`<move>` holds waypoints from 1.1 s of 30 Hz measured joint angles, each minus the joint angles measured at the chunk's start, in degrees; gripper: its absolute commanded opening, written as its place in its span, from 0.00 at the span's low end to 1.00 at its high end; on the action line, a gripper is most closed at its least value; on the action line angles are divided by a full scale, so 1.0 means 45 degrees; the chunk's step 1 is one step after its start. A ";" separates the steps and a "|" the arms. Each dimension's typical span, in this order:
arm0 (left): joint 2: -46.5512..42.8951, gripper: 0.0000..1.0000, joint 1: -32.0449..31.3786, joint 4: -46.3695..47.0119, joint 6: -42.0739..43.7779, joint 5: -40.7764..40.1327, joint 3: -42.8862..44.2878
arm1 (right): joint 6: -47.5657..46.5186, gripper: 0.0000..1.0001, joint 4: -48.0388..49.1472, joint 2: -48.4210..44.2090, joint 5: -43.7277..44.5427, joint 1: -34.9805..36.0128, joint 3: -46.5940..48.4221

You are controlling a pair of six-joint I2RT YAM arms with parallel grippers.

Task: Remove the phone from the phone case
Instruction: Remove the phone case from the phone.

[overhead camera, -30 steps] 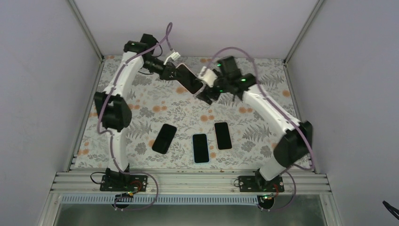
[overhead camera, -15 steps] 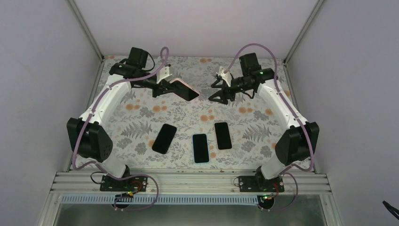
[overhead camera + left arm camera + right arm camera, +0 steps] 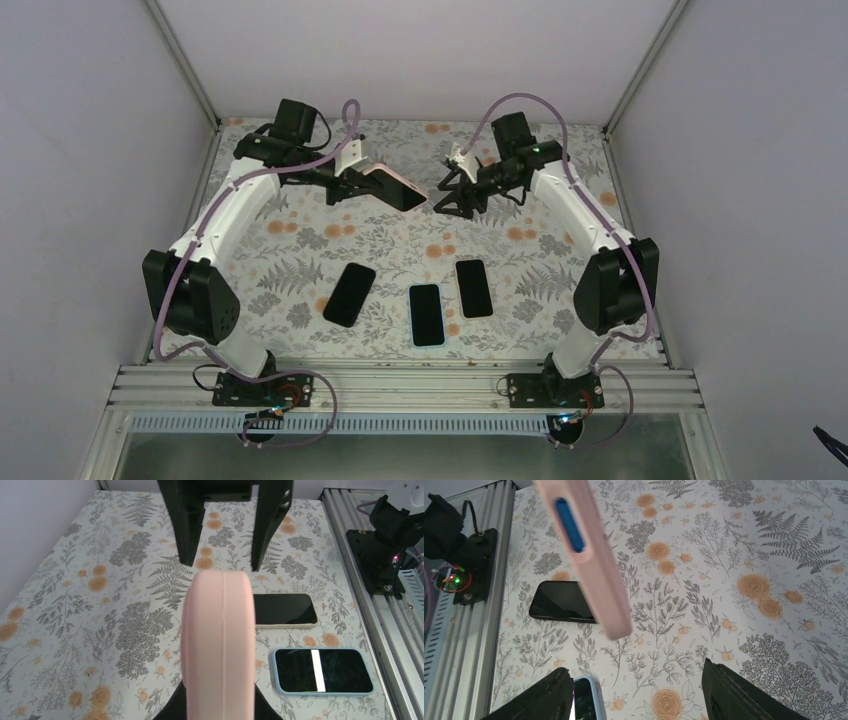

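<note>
- Fingers (image 3: 186, 525) of the left gripper (image 3: 352, 186) clamp the pink phone case (image 3: 384, 176), with the phone (image 3: 398, 191) inside, in the air over the far half of the table.
- Right gripper (image 3: 452, 197) hangs just beside the case's free end, its fingers (image 3: 542, 700) part open and empty.
- Three spare phones (image 3: 427, 314) lie flat on the floral cloth (image 3: 530, 275).
- Pale grey walls (image 3: 90, 150) enclose the table.

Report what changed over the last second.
The right hand left the end of the pink-cased phone and drew back to the right, then came partway back; it now hangs part open, apart from it. The left arm's elbow dropped outward, but the left hand keeps its grip on the phone. The three phones on the table have not moved.
</note>
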 measured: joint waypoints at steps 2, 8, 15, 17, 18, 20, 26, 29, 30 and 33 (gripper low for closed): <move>0.0005 0.03 -0.0019 -0.0087 0.0000 0.0107 0.0058 | 0.0180 0.65 0.0185 0.0214 0.0175 0.0087 0.0078; 0.0005 0.03 -0.0257 -0.0321 0.0015 0.0223 0.0321 | 0.0661 0.67 0.0573 0.0724 0.0743 0.0194 0.0481; 0.0180 0.03 -0.0491 -0.0491 0.0102 0.0204 0.0418 | 0.0918 0.67 0.0777 0.0903 0.1292 0.0175 0.0996; 0.0277 0.03 -0.0597 -0.0554 0.0097 0.0199 0.0418 | 0.0899 0.66 0.0801 0.0908 0.1292 0.0180 0.1088; 0.0340 0.03 -0.0651 -0.0554 0.0097 0.0194 0.0418 | 0.0869 0.66 0.0792 0.0908 0.1287 0.0180 0.1107; 0.0408 0.03 -0.0675 -0.0559 0.0097 0.0189 0.0418 | 0.0787 0.66 0.0733 0.0908 0.1302 0.0180 0.1117; 0.0432 0.02 -0.0661 -0.0583 0.0102 0.0078 0.0476 | 0.0515 0.65 0.0593 0.0763 0.1943 0.0180 0.0724; 0.0432 0.02 -0.0661 -0.0597 0.0102 0.0063 0.0549 | 0.0321 0.65 0.0427 0.0520 0.2390 0.0180 0.0233; 0.0432 0.02 -0.0661 -0.0602 0.0097 0.0053 0.0563 | 0.0223 0.65 0.0389 0.0408 0.2467 0.0180 0.0083; 0.0432 0.02 -0.0661 -0.0597 0.0097 0.0000 0.0568 | 0.0078 0.65 0.0248 0.0092 0.2540 0.0180 -0.0209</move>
